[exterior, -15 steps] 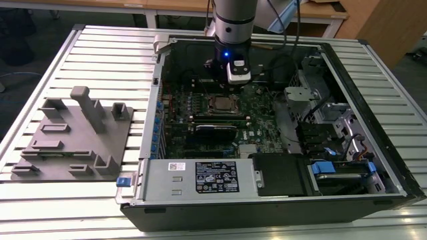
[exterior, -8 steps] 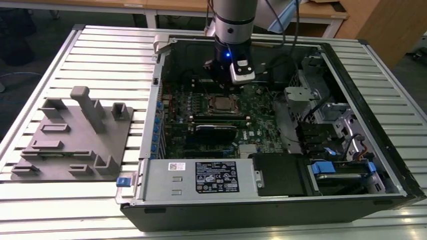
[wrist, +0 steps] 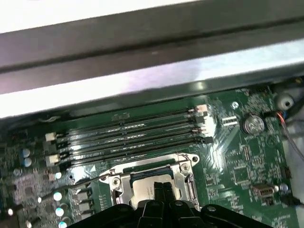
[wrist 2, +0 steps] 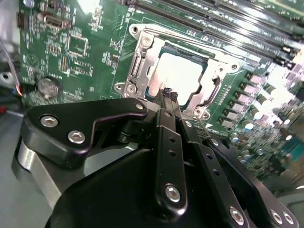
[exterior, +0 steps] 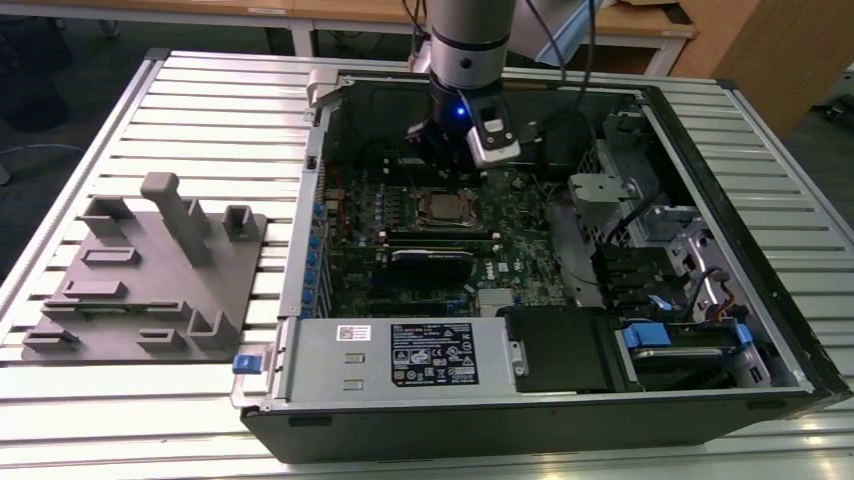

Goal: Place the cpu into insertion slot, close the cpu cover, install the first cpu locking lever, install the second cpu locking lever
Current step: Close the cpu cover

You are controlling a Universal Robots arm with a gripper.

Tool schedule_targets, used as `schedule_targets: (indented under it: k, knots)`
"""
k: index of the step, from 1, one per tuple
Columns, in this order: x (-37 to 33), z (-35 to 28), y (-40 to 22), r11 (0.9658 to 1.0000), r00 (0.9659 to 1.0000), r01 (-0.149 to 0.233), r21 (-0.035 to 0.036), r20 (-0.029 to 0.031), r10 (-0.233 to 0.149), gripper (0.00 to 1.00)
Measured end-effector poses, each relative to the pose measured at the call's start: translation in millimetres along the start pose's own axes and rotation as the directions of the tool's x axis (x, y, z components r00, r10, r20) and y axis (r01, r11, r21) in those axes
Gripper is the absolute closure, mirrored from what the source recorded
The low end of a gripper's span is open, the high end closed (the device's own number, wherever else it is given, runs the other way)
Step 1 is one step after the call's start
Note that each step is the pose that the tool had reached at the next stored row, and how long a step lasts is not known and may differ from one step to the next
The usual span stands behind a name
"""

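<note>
Just beyond the fingers (wrist 2: 164, 124), seemingly pinched together, the cpu (wrist 2: 183, 75) sits in the insertion slot (wrist 2: 137, 71).

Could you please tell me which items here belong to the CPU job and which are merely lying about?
Job: pale silvery square cpu; thin silver metal frame cpu cover around it; black claw over them.
Lying about: grey plastic fixture block; long black rectangular card; round silver coin battery.
</note>
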State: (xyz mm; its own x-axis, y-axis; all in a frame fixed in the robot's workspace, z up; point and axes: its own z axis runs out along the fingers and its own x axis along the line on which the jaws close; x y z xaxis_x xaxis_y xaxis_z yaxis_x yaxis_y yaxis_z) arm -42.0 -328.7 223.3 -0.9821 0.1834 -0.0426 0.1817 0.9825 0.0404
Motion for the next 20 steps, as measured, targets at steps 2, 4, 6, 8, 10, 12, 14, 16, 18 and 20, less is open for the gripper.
schedule_targets:
  k: [2,4,6,8,10,12,14,16,18,20]
  knots:
    - [0.0,0.1,-0.1,0.9995,0.9995,0.033,0.0,-0.0011,-0.033,0.9]
    - [0.0,0.3,0.0,0.9989,0.9989,0.048,0.0032,-0.0011,-0.048,0.9]
    - [0.0,0.2,-0.1,0.9988,0.9988,0.049,0.0037,-0.001,-0.049,0.9]
    - [0.0,0.2,0.0,0.9988,0.9988,0.049,0.0038,-0.0011,-0.049,0.9]
    - [0.0,0.3,0.1,0.9988,0.9988,0.049,0.008,-0.0005,-0.049,0.9]
    - [0.0,0.2,0.0,0.9986,0.9988,0.05,0.0208,0.0013,-0.05,0.9]
    - [0.0,0.2,-0.3,0.9985,0.9987,0.05,0.0218,0.0013,-0.05,0.9]
    - [-0.3,0.4,-2.1,0.9984,0.9986,0.053,0.0212,0.0012,-0.053,0.9]
    - [-0.1,0.5,-4.3,0.9982,0.9984,0.057,0.0203,0.001,-0.057,0.9]
    - [0.0,0.7,-6.1,0.9978,0.998,0.063,0.0197,0.0007,-0.063,0.9]
